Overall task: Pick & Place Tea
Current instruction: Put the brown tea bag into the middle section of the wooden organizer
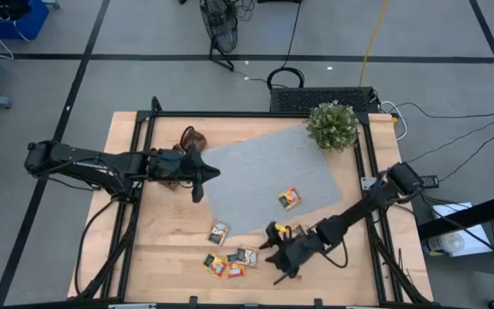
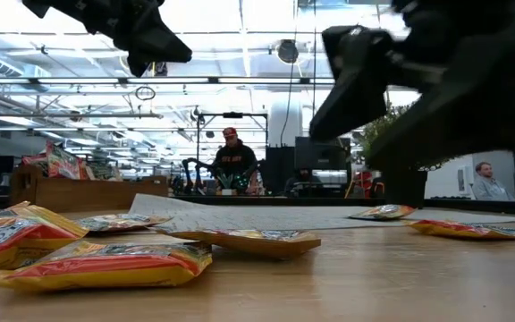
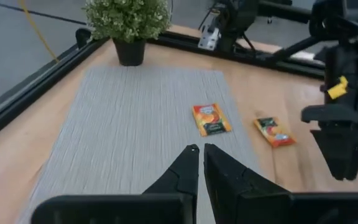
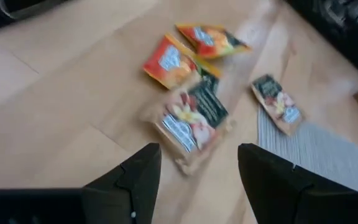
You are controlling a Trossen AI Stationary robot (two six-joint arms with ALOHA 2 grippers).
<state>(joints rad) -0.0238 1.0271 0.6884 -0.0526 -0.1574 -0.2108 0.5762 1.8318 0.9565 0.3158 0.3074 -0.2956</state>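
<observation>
R gripper (image 4: pixel 197 171): fingers half open, holding nothing, above sachet cluster (image 1: pixel 230 262) near front table edge.
L gripper (image 3: pixel 201 155): fingers closed together, empty, over grey mat (image 1: pixel 268 176) left edge.
Tea: one sachet (image 1: pixel 291 198) on mat; one (image 1: pixel 219 233) just off mat; rest on bare wood.
Tray (image 1: pixel 191 139): by L arm, contents can't tell.

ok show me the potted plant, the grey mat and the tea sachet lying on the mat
potted plant (image 1: pixel 332 125), high view, middle of its leafy top
grey mat (image 1: pixel 256 184), high view, bare woven middle
tea sachet on the mat (image 1: pixel 290 199), high view, middle of its printed face
</observation>
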